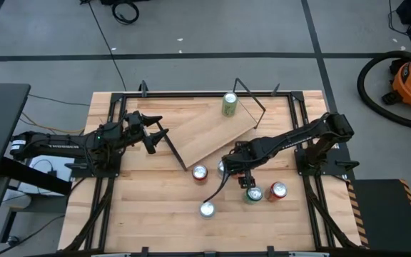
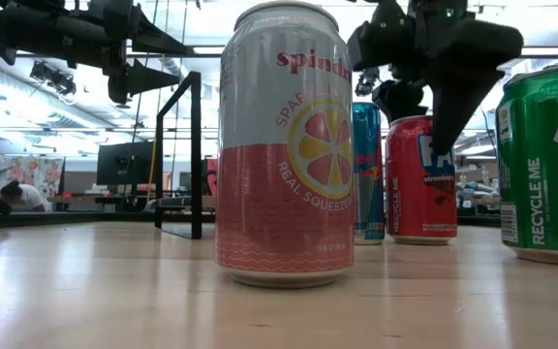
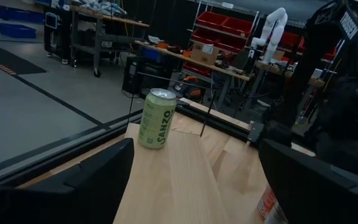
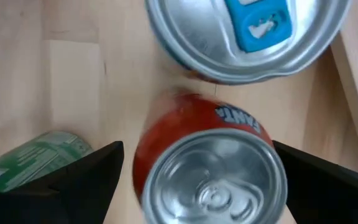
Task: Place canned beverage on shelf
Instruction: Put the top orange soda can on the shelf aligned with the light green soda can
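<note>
The shelf (image 1: 205, 132) is a light-wood board lying askew at the table's middle, with black rod frames at both ends. A green can (image 1: 229, 104) stands upright on its far end and shows in the left wrist view (image 3: 156, 118). My right gripper (image 1: 235, 171) is open just above an orange-red can (image 4: 210, 168), one finger on either side of its top, touching nothing. A blue-tabbed can (image 4: 247, 37) stands right beside it. My left gripper (image 1: 152, 135) is open and empty over the shelf's left end (image 3: 179, 168).
On the tabletop near the right gripper stand a pink-and-white can (image 1: 207, 209), a green can (image 1: 253, 193), a red can (image 1: 277, 190) and another can (image 1: 200, 173). The shelf's rod frame (image 2: 194, 155) rises on the left. Black rails (image 1: 105, 207) run along the table's sides.
</note>
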`<act>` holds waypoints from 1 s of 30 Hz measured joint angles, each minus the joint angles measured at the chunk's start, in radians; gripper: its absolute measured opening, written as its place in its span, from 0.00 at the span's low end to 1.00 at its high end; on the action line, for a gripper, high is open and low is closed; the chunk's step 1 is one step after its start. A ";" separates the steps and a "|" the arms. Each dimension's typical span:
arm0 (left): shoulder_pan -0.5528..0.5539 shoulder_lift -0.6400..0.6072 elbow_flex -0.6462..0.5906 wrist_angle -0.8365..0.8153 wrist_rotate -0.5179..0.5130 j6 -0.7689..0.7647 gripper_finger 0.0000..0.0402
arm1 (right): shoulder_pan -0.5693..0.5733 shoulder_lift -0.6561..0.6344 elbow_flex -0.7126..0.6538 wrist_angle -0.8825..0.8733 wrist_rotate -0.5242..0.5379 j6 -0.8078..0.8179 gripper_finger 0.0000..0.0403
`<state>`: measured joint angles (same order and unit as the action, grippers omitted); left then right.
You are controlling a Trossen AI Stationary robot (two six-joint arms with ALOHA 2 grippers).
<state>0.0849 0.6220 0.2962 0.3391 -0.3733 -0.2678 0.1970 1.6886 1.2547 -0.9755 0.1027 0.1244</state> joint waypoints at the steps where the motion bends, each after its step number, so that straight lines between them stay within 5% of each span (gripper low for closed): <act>1: 0.000 0.000 0.000 0.000 0.000 0.000 0.89 | -0.006 0.000 -0.009 0.015 -0.001 -0.011 0.99; 15: 0.000 0.000 0.000 0.000 0.000 -0.005 0.89 | -0.103 0.001 -0.033 0.000 -0.077 -0.182 0.80; 30: 0.000 0.000 0.000 0.000 0.000 -0.001 0.89 | -0.220 -0.003 0.080 -0.139 -0.041 -0.329 0.81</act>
<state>0.0849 0.6220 0.2962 0.3389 -0.3733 -0.2687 -0.0229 1.6855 1.3343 -1.1150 0.0620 -0.2045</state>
